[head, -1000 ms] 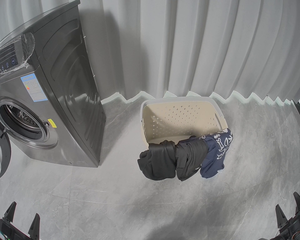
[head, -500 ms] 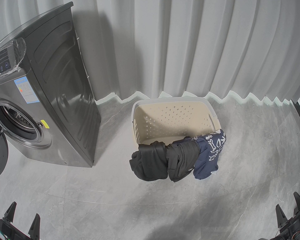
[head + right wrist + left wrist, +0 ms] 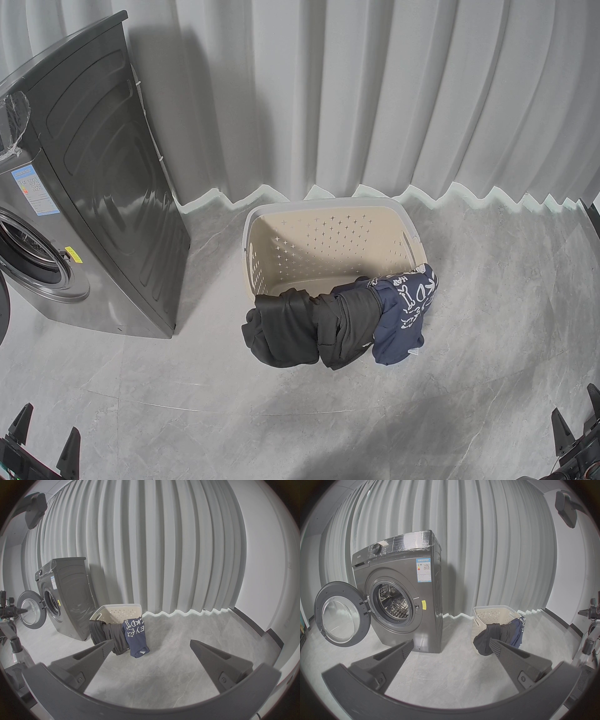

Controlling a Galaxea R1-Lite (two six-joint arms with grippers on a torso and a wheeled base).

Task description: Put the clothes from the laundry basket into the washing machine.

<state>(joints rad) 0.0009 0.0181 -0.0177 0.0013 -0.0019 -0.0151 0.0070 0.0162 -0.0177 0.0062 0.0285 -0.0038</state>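
Clothes [image 3: 337, 319] hang over the near rim of the laundry basket [image 3: 325, 209]: dark garments [image 3: 294, 325] beside a navy printed shirt [image 3: 400, 312], drooping toward the grey floor [image 3: 312, 425]. To the basket's left stands the washing machine [image 3: 94, 187], its door [image 3: 340, 614] swung open. The left gripper [image 3: 450, 642] and the right gripper [image 3: 151, 642] hover low, well apart from the basket, fingers spread and holding nothing.

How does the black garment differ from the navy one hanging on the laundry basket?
The black garment is plain; the navy garment carries white print. The black garment hangs bunched at the laundry basket's near left corner, the navy garment flatter at its near right corner. Both drape over the near rim, hanging outside.
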